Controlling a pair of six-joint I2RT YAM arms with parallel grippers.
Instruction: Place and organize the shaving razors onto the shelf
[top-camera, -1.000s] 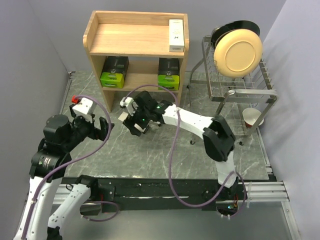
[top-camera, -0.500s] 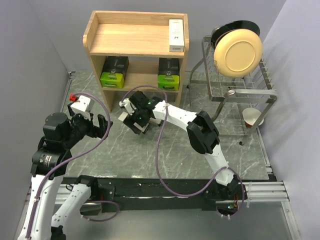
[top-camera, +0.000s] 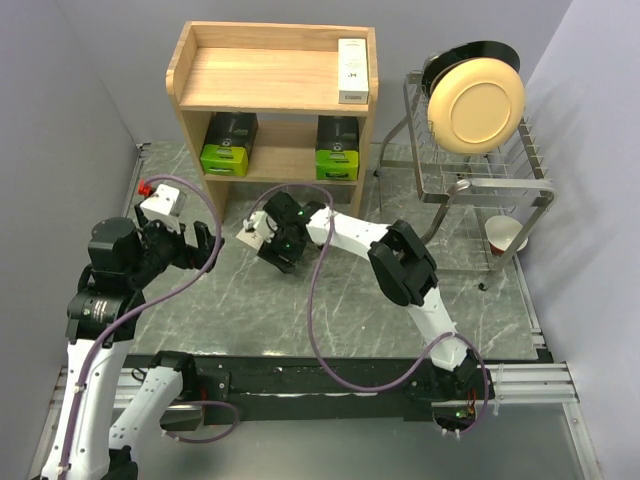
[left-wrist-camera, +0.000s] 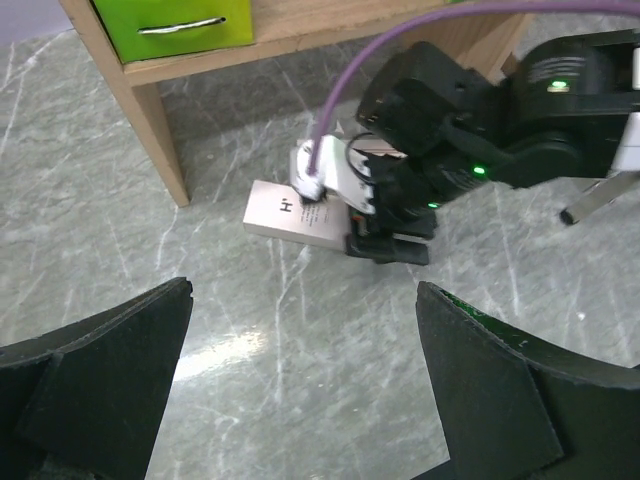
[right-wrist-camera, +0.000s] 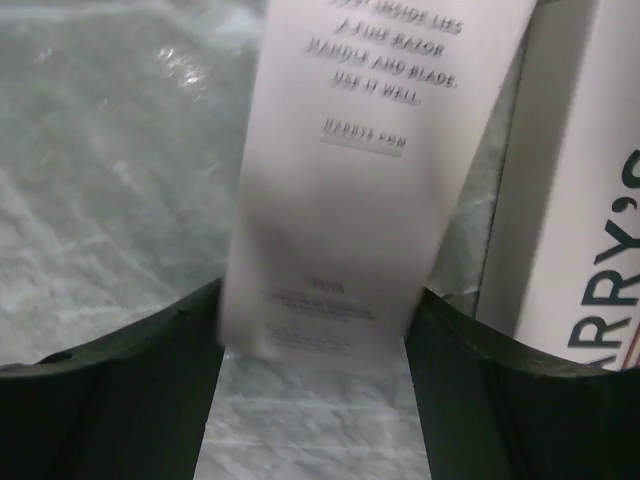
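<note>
Left gripper (left-wrist-camera: 303, 300): fingers (left-wrist-camera: 110, 380) spread wide, nothing between them, marble table (left-wrist-camera: 120, 230) below. Slim white box (left-wrist-camera: 285, 212) lies flat on the table, near the shelf (left-wrist-camera: 140, 120) leg. Right gripper (left-wrist-camera: 388, 243) is down on the box end away from that leg; the grip itself is hidden. Purple cable (left-wrist-camera: 560, 6) arcs above it. Green pack (left-wrist-camera: 170, 20) sits on the lower shelf board.

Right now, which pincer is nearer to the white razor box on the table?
Right. The right pincer straddles the box, one finger on each side; the left pincer hangs open, apart, to its left.
</note>
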